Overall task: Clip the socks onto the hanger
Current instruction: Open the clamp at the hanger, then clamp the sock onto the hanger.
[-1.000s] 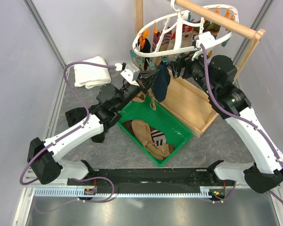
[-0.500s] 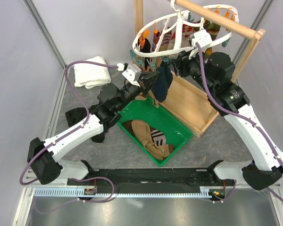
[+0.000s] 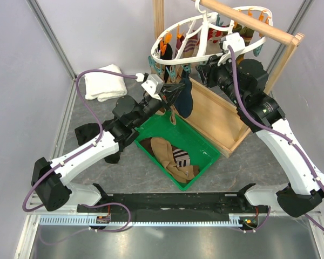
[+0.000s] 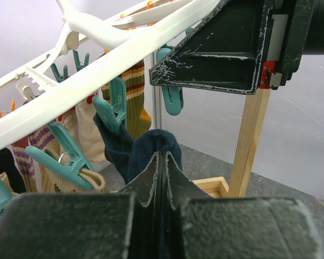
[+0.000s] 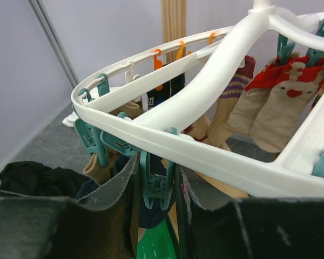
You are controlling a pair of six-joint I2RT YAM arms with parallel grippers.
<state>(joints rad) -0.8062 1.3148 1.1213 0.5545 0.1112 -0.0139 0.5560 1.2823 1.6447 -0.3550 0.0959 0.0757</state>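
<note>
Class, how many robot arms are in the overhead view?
2. The left arm reaches from the left to the navy sock; the right arm reaches from the right to the hanger rim. Neither is hidden.

The hanger [image 3: 205, 40] hangs from the wooden rail [image 3: 243, 21] at twelve o'clock. Below it, toward six, sits the bin [image 3: 202, 156] with socks [image 3: 173, 156] inside. The towel [image 3: 102, 82] lies at ten o'clock.

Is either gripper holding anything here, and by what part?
The left gripper is shut on the navy sock, pinching its upper edge. The right gripper straddles a teal clip under the hanger rim.
</note>
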